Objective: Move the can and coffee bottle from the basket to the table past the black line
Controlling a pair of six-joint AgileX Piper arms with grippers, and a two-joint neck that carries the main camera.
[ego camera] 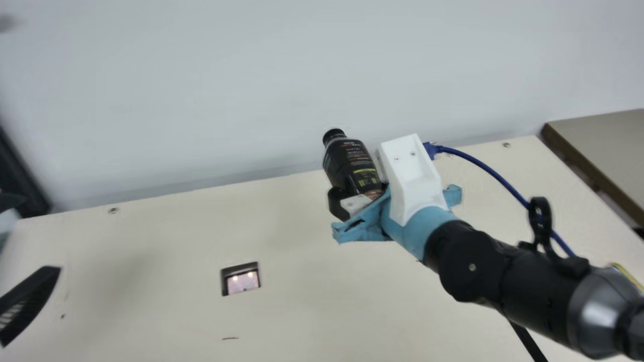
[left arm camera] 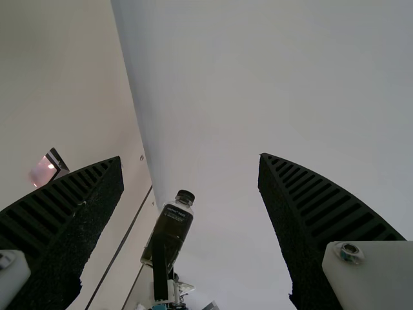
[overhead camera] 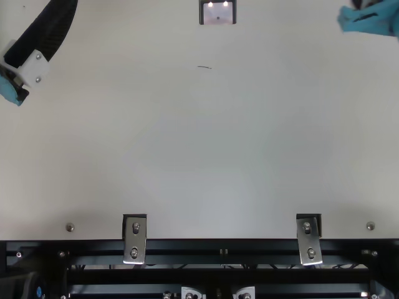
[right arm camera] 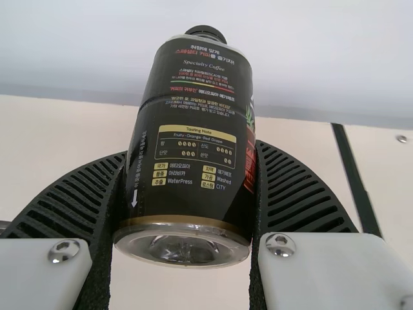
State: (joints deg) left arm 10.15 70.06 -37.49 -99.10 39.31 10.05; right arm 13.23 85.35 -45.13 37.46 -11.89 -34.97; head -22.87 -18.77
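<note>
Right claw (right arm camera: 190, 148): closed around the coffee bottle (right arm camera: 193, 135), a ribbed finger pressed to either side of the label; the bottle leans, cap foremost, seemingly above the bench (ego camera: 282, 311). Left claw (left arm camera: 190, 156): wide apart, holding nothing. Step in hand, as judged: carrying and setting down the bottle. Good practice calls for bringing it upright, confirming that its whole base clears the black line (right arm camera: 358, 181), lowering slowly until the base meets the bench squarely, and only then releasing. Letting go at the present tilt would risk a topple and a roll. In the main view the bottle's base is partly masked by the claw; its height over the bench, and which side of the line counts as past, cannot be told. The can's position likewise cannot be told.
</note>
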